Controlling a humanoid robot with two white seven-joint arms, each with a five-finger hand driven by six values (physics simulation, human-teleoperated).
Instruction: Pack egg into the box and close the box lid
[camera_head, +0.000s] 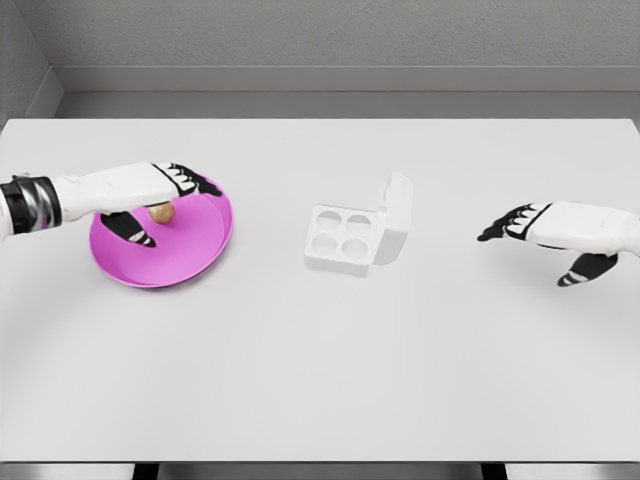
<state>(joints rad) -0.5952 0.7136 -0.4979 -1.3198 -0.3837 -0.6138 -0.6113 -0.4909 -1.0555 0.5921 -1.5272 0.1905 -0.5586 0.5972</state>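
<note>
The left hand (150, 195) hovered over the egg (161, 211) on the magenta plate (205, 245), fingers apparently not yet gripping; the right hand (555, 235) rested open beside the open egg box (350, 238).

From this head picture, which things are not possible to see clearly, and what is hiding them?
- Egg: only a small brown part shows; the left hand covers the rest, so a grasp cannot be confirmed.
- Plate: its far left part is behind the left hand and forearm.
- Box: four empty cups show; the outer face of its raised lid faces away.
- Right hand: its arm is cut by the right edge.
</note>
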